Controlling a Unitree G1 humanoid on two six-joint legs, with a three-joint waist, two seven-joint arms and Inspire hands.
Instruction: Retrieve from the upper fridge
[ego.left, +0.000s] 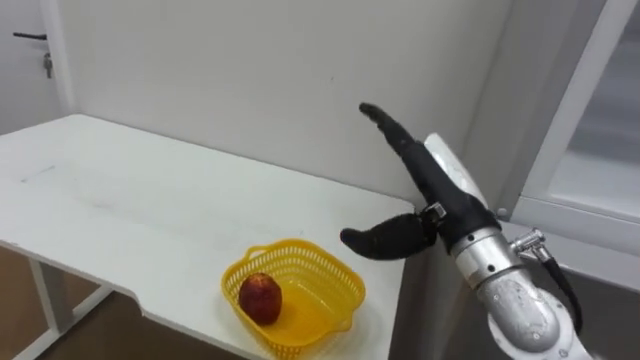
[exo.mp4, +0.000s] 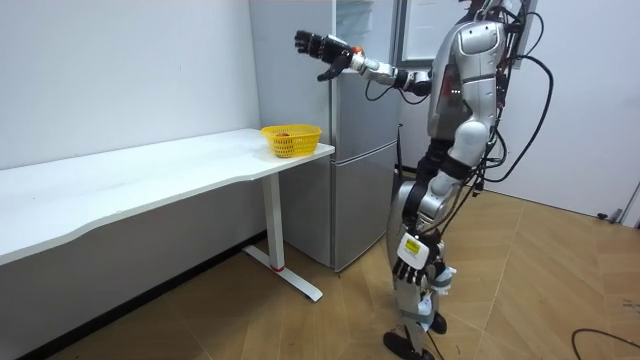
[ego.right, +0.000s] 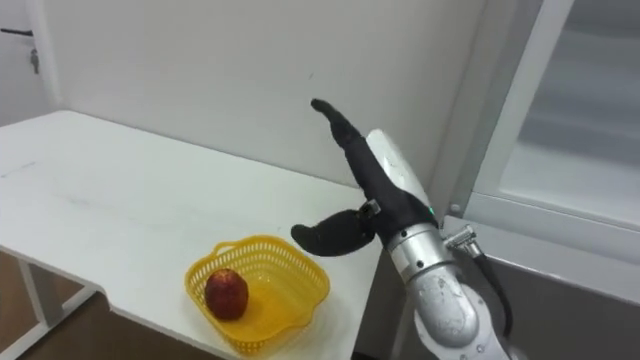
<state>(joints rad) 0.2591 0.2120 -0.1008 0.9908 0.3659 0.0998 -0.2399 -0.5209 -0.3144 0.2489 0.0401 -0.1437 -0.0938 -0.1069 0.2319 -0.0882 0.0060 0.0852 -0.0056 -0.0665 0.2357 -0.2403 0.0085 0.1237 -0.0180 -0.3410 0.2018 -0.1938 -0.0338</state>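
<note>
One hand mattered in the left eye view: the right hand (ego.left: 428, 188) hung in the air with fingers straight and thumb spread wide, holding nothing. The red fruit (ego.left: 260, 298) lay below it and towards the robot's left, inside the yellow basket (ego.left: 290, 244) at the near corner of the white surface (ego.left: 150, 190). The fruit looked round, with no clear long axis, red with a paler patch, and sat against the basket's left wall. I judged the right hand much the nearer of the two, so any further move on the fruit would go down and leftward.

Seen from the room view, the robot stood upright before the grey fridge (exo.mp4: 360, 190), which stood just beside the surface's end. The right arm reached out above the basket (exo.mp4: 292, 140). The left hand (exo.mp4: 412, 268) hung low by the thigh, and I could not tell how its fingers were set.

From the right eye view the same relation held: the open right hand (ego.right: 385, 195) was above and right of the fruit (ego.right: 227, 293), apart from it and from the basket's rim (ego.right: 255, 242).
</note>
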